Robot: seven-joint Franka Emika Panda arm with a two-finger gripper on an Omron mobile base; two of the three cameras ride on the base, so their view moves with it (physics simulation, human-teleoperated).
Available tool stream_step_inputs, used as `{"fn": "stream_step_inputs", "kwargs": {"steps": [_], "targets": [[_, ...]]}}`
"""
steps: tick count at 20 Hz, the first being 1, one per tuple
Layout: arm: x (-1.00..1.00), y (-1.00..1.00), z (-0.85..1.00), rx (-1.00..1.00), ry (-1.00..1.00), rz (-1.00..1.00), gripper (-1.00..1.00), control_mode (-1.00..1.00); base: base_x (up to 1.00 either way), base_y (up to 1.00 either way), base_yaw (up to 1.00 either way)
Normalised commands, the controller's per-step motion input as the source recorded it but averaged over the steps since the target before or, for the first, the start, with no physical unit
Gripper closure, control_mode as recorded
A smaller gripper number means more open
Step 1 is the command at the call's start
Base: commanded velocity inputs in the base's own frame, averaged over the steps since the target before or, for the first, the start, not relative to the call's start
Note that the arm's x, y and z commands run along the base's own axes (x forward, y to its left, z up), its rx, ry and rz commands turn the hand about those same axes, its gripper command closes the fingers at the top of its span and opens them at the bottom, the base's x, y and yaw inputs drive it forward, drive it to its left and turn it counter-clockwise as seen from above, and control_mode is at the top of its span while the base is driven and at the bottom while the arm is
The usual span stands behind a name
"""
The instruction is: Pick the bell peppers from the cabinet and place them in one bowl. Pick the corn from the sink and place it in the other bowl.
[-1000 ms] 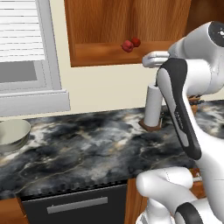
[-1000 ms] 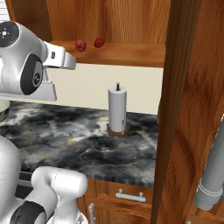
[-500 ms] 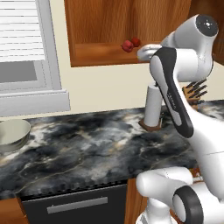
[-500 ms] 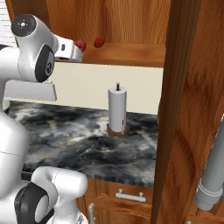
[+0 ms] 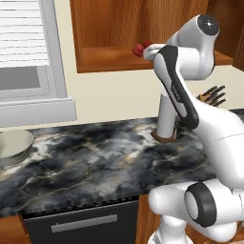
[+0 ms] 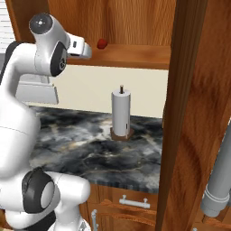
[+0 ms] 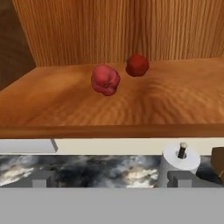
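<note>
kitchen w/ dark marbled counter (image 5: 95,162) under a reddish-brown wall cabinet (image 5: 119,59).

left base view: pale grey-beige bowl (image 5: 13,147) sits at the counter's far left w/ nothing visible in it. bell peppers (image 5: 141,47) are up on the cabinet shelf, partly behind the arm's wrist. white paper-towel roll (image 5: 165,119) stands on the counter below, knife block (image 5: 212,95) behind the arm. so none of the task looks done yet, judging from this; sink, corn and red bowl aren't seen here.

right base view: arm is raised to shelf height, hand pointing into the cabinet. one pepper (image 6: 102,43) sits on the shelf board just beyond the hand, apart from it.

hand view: both peppers on the shelf, nearer one (image 7: 105,79) left of centre, farther one (image 7: 137,65) behind it to the right, close together, seemingly not touching. gripper (image 7: 110,179) is spread full wide, fingertips (image 7: 40,178) low at the frame's bottom, short of the shelf edge, holding and touching nothing. i'd say it's at the approach to the 1st pepper; all picks and placings remain.
</note>
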Motion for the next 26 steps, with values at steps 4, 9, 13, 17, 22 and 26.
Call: {"fn": "stream_step_inputs", "kwargs": {"steps": [4, 9, 13, 17, 22, 26], "targets": [[0.61, 0.00, 0.00, 0.00, 0.00, 0.00, -1.00, -1.00, 0.00, 0.00, 0.00], [0.56, 0.00, 0.00, 0.00, 0.00, 0.00, -1.00, -1.00, 0.00, 0.00, 0.00], [0.46, 0.00, 0.00, 0.00, 0.00, 0.00, -1.00, -1.00, 0.00, 0.00, 0.00], [0.35, 0.05, 0.00, 0.00, 0.00, 0.00, -1.00, -1.00, 0.00, 0.00, 0.00], [0.13, 0.18, -0.06, 0.00, -0.06, 0.00, -1.00, -1.00, 0.00, 0.00, 0.00], [0.16, 0.16, -0.06, 0.00, -0.13, 0.01, -1.00, -1.00, 0.00, 0.00, 0.00]]}}
